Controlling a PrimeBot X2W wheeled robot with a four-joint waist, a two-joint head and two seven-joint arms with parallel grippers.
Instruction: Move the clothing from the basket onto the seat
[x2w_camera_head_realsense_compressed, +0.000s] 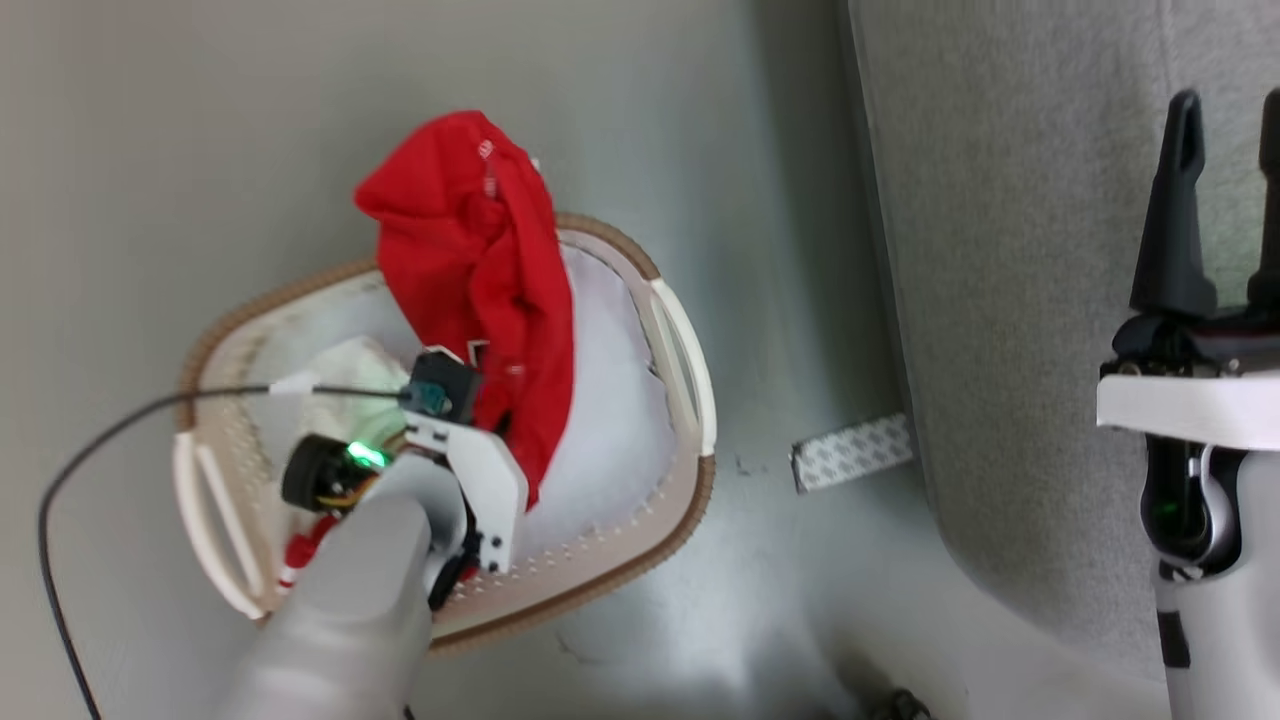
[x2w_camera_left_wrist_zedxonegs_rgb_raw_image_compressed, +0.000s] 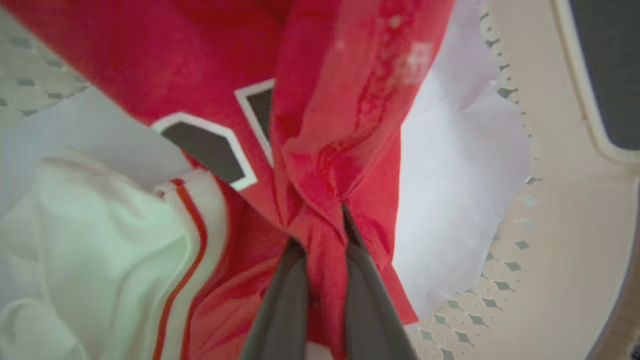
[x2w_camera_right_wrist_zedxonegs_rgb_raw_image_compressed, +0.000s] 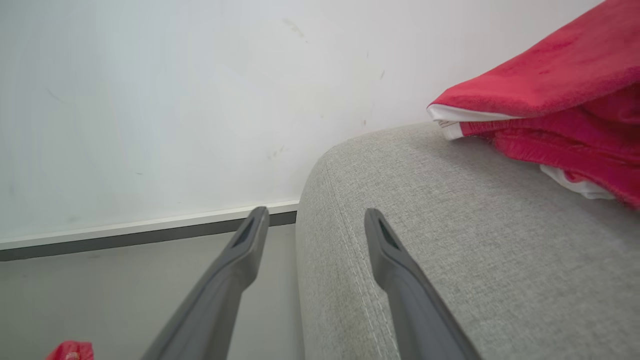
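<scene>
Left claw (x2w_camera_left_wrist_zedxonegs_rgb_raw_image_compressed: 320, 227) clamps a fold of the red numbered jersey (x2w_camera_head_realsense_compressed: 490, 260) rising from the cream laundry basket (x2w_camera_head_realsense_compressed: 600, 565). Right claw (x2w_camera_right_wrist_zedxonegs_rgb_raw_image_compressed: 315, 212) gapes empty by the grey sofa (x2w_camera_right_wrist_zedxonegs_rgb_raw_image_compressed: 475, 225), where another red garment (x2w_camera_right_wrist_zedxonegs_rgb_raw_image_compressed: 550, 100) lies.

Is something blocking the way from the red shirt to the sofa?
Just the basket wall and handle facing the sofa. The left hand grips the red shirt, so lifting it over should work. Beyond lies floor with a flat patterned strip.
</scene>
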